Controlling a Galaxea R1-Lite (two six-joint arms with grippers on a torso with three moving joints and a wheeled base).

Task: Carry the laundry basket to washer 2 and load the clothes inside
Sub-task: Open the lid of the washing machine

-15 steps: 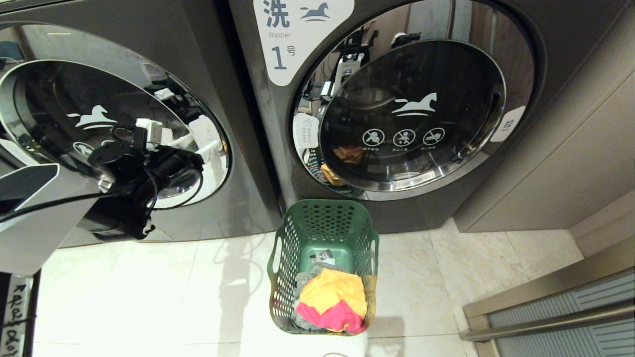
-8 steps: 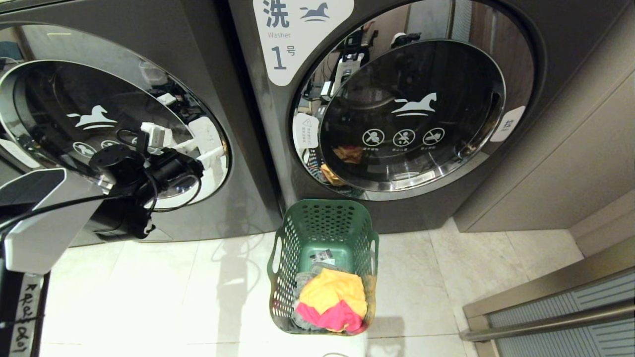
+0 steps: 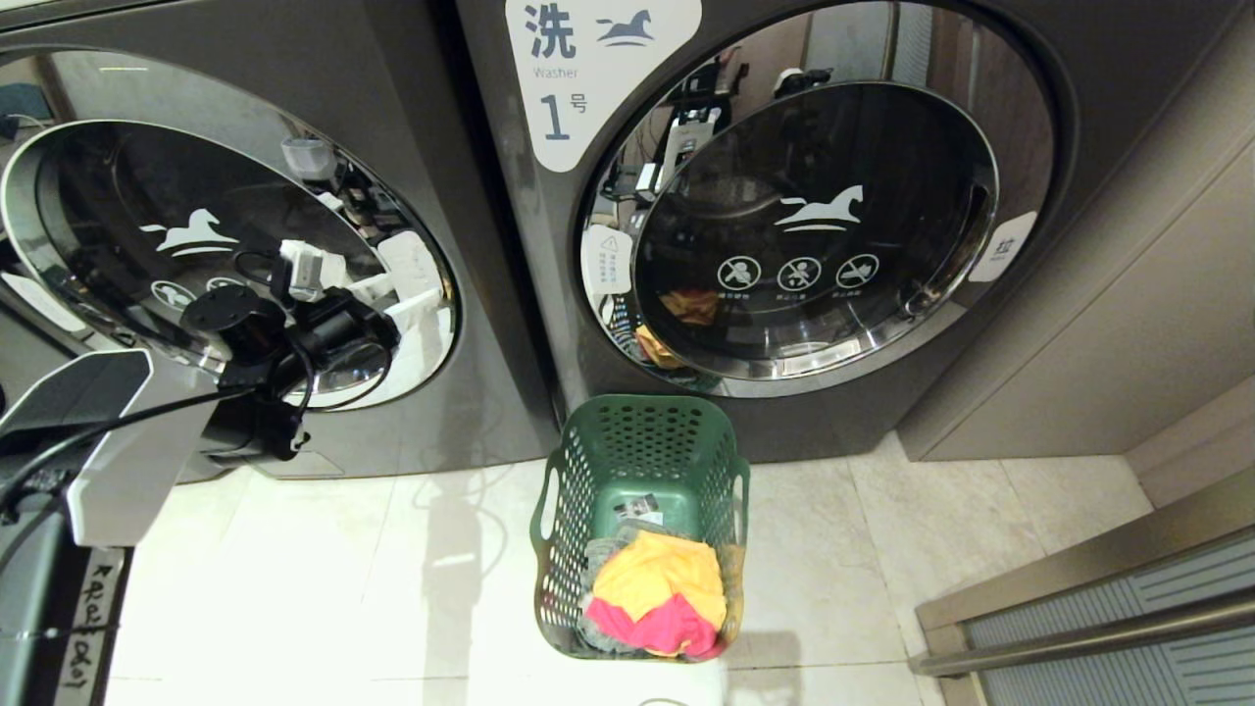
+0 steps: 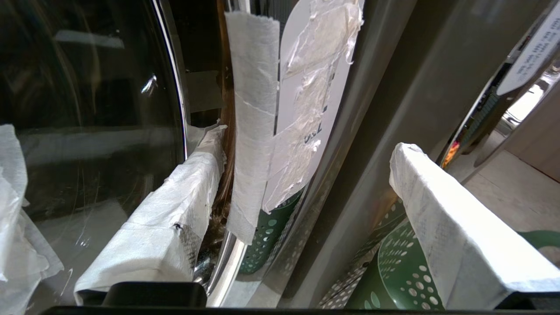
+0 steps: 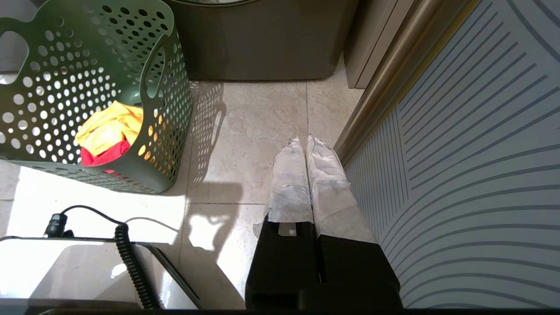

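Laundry basket (image 3: 639,525): it stands on the floor tiles (image 3: 324,579) at about 6 o'clock of the head view, just in front of the gap between the two washers, so both doors are near.
Clothes (image 3: 659,594): yellow and pink pieces lie heaped at the near end of the basket; nothing is loaded yet.
Washer on the left (image 3: 294,118): I judge this is washer 2, as the other washer (image 3: 1098,127) carries the label (image 3: 578,74) with numeral 1. Its round door (image 3: 196,245) looks shut.
Left hand (image 3: 407,294): at about 9 o'clock, released wide and holding nothing. In the left wrist view one padded finger (image 4: 175,210) lies at the chrome rim of the door, beside a taped sticker (image 4: 302,109); probably it reaches there to pull the door open.
Right hand (image 5: 306,144): clenched and empty, parked low over the floor beside the basket, well clear of the work.
Next step, my judgement: the door must open before any clothes go in.
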